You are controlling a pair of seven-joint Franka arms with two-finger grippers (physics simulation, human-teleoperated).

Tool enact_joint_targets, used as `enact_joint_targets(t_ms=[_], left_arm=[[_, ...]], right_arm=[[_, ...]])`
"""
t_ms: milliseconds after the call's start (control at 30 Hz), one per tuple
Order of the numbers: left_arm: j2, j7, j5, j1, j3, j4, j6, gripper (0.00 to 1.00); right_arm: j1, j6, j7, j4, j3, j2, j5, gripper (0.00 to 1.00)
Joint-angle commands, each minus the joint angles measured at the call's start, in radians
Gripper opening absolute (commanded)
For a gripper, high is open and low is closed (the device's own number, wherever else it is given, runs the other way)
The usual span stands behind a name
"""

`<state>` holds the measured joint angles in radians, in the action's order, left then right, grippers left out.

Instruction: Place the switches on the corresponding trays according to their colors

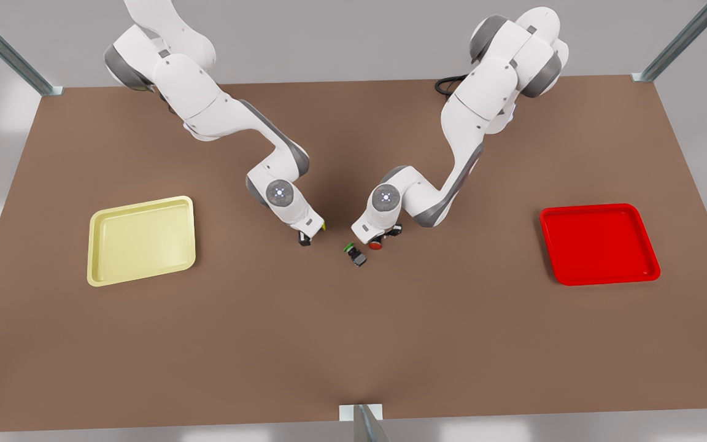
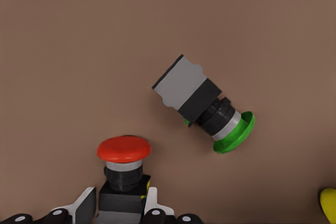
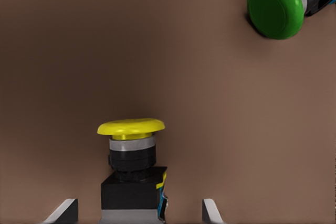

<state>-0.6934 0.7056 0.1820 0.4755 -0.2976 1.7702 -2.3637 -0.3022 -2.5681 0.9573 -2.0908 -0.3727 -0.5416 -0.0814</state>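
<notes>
Waiting mid-desk, red-capped black switch (image 2: 124,174) sits clamped in the left gripper (image 2: 122,211), yellow-capped switch (image 3: 132,169) between the right gripper's (image 3: 135,211) spread fingers; pale yellow tray (image 1: 142,241) and red tray (image 1: 599,244), near opposite desk edges, hold nothing

Green-capped switch (image 1: 356,254) between two pincers

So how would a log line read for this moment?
left tool: shut on red switch | right tool: open around yellow switch

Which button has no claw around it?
The green switch. It lies on its side on the table, alone. The red switch sits between the left claw's fingers, the yellow switch between the right claw's.
</notes>
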Motion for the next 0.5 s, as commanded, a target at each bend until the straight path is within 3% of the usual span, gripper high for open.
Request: enact_joint_targets(t_ms=[0, 33, 467], left_arm=[[-0.001, 0.0, 0.001, 0.0, 0.0, -0.002, 0.0, 0.59], [-0.001, 0.0, 0.001, 0.0, 0.0, -0.002, 0.001, 0.59], [0.0, 0.012, 0.001, 0.002, 0.0, -0.006, 0.008, 0.57]], right_arm=[[0.0, 0.0, 0.0, 0.0, 0.0, 0.0, 0.0, 0.5], [0.0, 0.0, 0.001, 0.002, 0.0, 0.0, 0.0, 0.46], [0.011, 0.008, 0.001, 0.002, 0.014, 0.003, -0.003, 0.47]])
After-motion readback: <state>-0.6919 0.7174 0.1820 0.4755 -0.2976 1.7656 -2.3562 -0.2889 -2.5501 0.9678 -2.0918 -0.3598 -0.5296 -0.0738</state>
